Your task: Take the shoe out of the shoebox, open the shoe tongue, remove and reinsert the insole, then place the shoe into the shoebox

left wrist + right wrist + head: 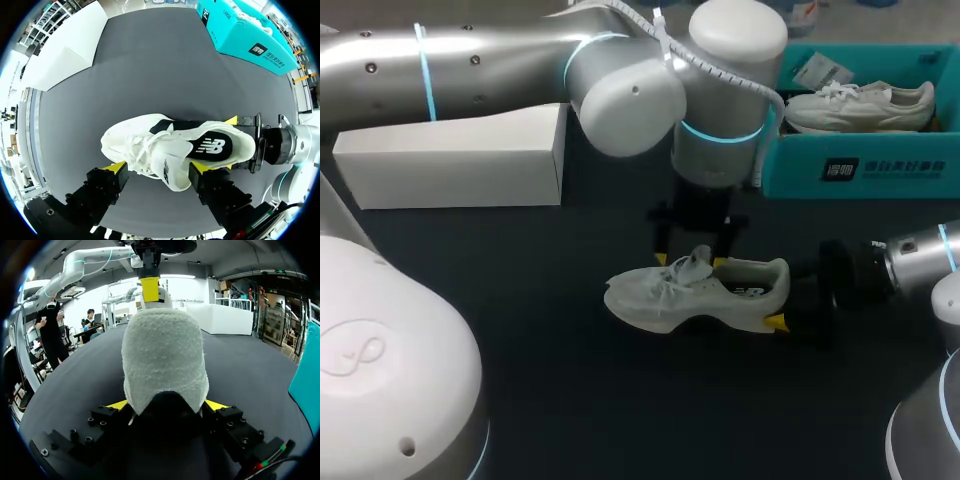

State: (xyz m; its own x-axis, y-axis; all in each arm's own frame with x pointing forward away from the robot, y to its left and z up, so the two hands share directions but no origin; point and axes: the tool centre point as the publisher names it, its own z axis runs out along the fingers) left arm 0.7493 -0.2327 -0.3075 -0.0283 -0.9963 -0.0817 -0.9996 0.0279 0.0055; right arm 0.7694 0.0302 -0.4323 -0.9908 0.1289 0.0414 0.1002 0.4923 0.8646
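A white shoe [695, 292] stands upright on the dark table [570, 400], about mid-table, with its toe to the left and its heel to the right. It is outside the teal shoebox [860, 172], which sits at the far right. A second pale shoe [860, 105] lies inside that shoebox. A long white box [450, 158] rests at the far left, well apart from the shoe.

The right gripper [782, 297] comes in level from the right and grips the shoe. In its wrist view a yellow tip presses on each side of the heel [165, 355].

The left gripper [692, 262] hangs straight down over the shoe's lace area. In its wrist view the two yellow fingertips [116, 168] stand wide apart along the shoe's length. The tongue [172, 175] rises between them, so the fingers are spread and clamp nothing. One tip seems to lie close against the tongue, though contact is hard to judge from here. Behind the tongue the shoe's mouth is open, and the dark insole [212, 147] lies inside it.
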